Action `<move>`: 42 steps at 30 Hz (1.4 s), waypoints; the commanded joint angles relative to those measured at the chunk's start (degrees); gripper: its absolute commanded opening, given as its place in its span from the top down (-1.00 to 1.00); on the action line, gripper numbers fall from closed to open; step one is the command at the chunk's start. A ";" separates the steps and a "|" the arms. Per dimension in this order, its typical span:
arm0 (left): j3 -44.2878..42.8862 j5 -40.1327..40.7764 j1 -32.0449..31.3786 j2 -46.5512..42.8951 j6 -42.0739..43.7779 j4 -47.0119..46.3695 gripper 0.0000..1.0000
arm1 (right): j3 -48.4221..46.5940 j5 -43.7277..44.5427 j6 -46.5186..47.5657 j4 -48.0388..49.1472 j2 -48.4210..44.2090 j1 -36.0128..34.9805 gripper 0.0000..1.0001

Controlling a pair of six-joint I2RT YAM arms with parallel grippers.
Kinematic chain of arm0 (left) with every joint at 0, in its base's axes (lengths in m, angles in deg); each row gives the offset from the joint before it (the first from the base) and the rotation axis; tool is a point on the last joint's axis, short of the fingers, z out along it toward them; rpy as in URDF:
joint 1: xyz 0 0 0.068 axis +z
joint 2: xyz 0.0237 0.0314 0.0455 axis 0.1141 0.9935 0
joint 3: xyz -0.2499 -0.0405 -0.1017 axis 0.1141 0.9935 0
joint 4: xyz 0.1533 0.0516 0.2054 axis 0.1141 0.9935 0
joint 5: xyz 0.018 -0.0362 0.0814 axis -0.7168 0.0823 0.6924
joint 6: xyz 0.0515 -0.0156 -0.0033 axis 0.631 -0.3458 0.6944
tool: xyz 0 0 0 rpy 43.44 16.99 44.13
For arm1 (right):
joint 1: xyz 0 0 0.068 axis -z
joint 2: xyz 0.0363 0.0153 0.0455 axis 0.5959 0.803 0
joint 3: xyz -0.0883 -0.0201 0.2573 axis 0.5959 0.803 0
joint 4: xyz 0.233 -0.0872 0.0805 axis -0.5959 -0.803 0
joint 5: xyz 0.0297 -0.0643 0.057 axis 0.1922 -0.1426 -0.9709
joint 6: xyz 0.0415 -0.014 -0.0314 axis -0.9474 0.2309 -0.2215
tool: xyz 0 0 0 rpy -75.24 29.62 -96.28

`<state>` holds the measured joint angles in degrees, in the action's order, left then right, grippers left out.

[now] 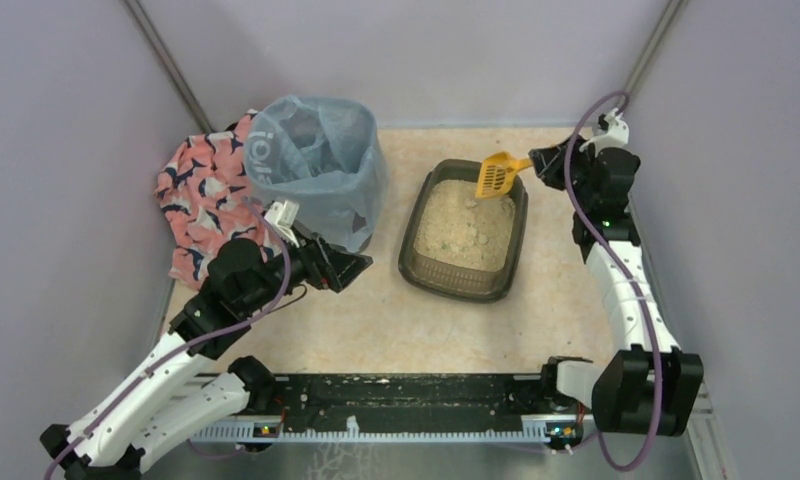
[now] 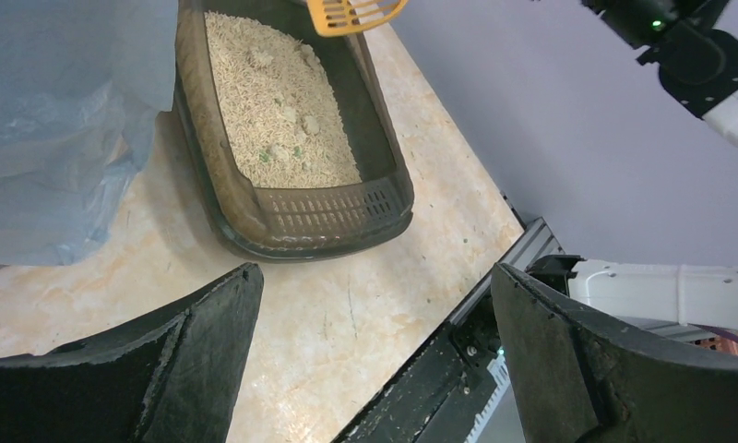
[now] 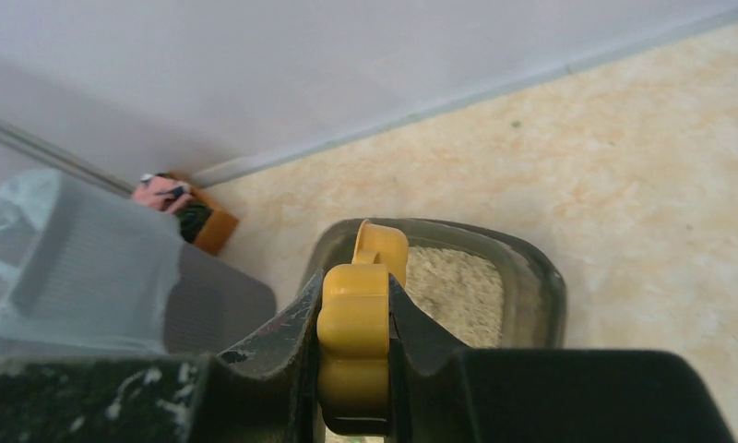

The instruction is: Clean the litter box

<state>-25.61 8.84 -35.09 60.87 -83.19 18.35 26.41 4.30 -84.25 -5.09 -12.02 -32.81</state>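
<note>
The litter box [image 1: 410, 262] is a shallow dark tray with beige litter, standing mid-table; its near rim [image 2: 328, 217] shows in the left wrist view and its far corner [image 3: 541, 286] in the right wrist view. A few small green bits lie in the litter [image 2: 282, 152]. My right gripper [image 1: 539, 163] is shut on the handle of a yellow scoop [image 1: 498, 173], whose slotted blade hangs over the box's far right end. The handle [image 3: 354, 337] is clamped between the fingers. My left gripper [image 1: 361, 266] stands open left of the box, nothing between its fingers [image 2: 204, 341].
A tall bin lined with a light blue bag [image 1: 316, 165] stands left of the litter box, close to the left gripper. A pink patterned cloth [image 1: 201, 195] lies left of the bin. Grey walls enclose the table; a black rail [image 1: 406, 405] runs along the near edge.
</note>
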 commanded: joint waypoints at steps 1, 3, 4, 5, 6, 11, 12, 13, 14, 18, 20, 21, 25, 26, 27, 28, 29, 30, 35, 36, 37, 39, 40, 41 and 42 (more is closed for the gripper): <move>0.24 0.63 -0.03 -0.02 0.72 -0.25 -0.98 | -1.59 7.49 3.95 -0.11 3.42 -1.76 1.00; -1.39 0.93 -0.01 1.80 1.56 1.39 -0.98 | -1.30 9.92 4.89 0.05 4.87 -3.06 1.00; -1.90 0.72 -0.06 2.46 1.79 1.99 -0.98 | -1.16 11.04 5.29 0.42 5.67 -3.37 1.00; -2.00 0.79 -0.02 2.96 1.95 1.82 -0.98 | -1.10 11.76 5.55 0.98 6.68 -4.60 1.00; -1.59 0.86 -0.01 3.26 2.21 0.80 -0.98 | -1.15 11.82 5.60 1.41 7.68 -5.34 1.00; -0.55 0.25 -0.01 4.60 2.10 -1.25 -0.98 | -1.62 13.19 5.56 3.71 11.65 -6.88 1.00; -0.57 0.32 -0.03 4.74 2.14 -1.10 -0.98 | -1.94 13.34 5.60 3.95 12.35 -6.96 1.00; -0.45 0.40 -0.01 4.72 2.11 -0.95 -0.98 | -2.08 13.62 5.68 3.94 12.95 -6.96 1.00; -0.36 0.64 -0.06 4.62 2.14 -0.85 -0.98 | -2.15 14.08 5.76 3.90 13.29 -6.95 1.00; 0.33 2.24 -0.01 3.54 2.37 -0.61 -0.98 | -1.25 15.54 6.47 4.69 13.11 -6.94 1.00; 0.66 2.65 -0.01 3.43 2.60 -0.99 -0.98 | -1.19 15.07 6.58 4.81 13.52 -6.93 1.00; 0.74 2.71 -0.06 3.44 2.74 -1.20 -0.98 | -1.15 14.63 6.58 5.05 14.06 -6.93 1.00; 0.36 2.23 -0.01 5.11 3.11 -1.70 -0.98 | -0.51 11.81 5.00 7.15 16.24 -6.99 1.00; 0.25 2.13 -0.01 5.34 3.16 -1.60 -0.98 | -0.32 10.89 4.40 7.79 16.67 -6.94 1.00; 0.22 2.01 -0.01 5.57 3.17 -1.59 -0.98 | -0.31 10.15 3.85 8.27 17.29 -6.96 1.00; 0.26 2.04 -0.03 5.59 3.16 -1.59 -0.98 | -0.14 9.25 3.31 8.93 17.88 -6.89 1.00; 0.35 2.03 -0.01 5.52 3.09 -1.63 -0.98 | 0.03 8.50 2.94 9.52 18.32 -6.98 1.00; 0.53 2.14 -0.03 5.35 3.03 -1.72 -0.98 | 0.31 7.81 2.53 9.97 18.87 -6.95 1.00; 1.66 2.44 -0.06 4.68 2.22 -2.09 -0.98 | 2.95 2.45 0.33 14.09 21.11 -6.92 1.00; 1.66 2.45 -0.02 4.74 2.19 -2.17 -0.97 | 3.60 1.44 -0.49 15.05 21.50 -6.93 1.00; 1.71 2.37 -0.01 4.80 2.11 -2.14 -0.98 | 4.22 0.66 -1.06 15.93 21.79 -6.93 1.00; 1.71 2.22 -0.01 5.02 2.04 -2.36 -0.98 | 5.68 -1.03 -2.52 17.84 22.38 -6.94 1.00; 1.76 2.06 -0.01 5.15 2.06 -2.50 -0.97 | 6.31 -1.88 -3.24 19.03 22.78 -6.95 1.00; 1.86 1.93 -0.01 5.30 2.02 -2.68 -0.98 | 6.91 -2.63 -3.96 19.96 23.09 -6.98 1.00; 2.07 1.83 -0.01 5.55 2.01 -2.92 -0.98 | 7.53 -3.24 -4.57 20.77 23.30 -6.95 1.00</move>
<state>-24.06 10.68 -35.09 66.35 -81.09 17.80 31.31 8.59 -84.16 11.04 9.40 -39.06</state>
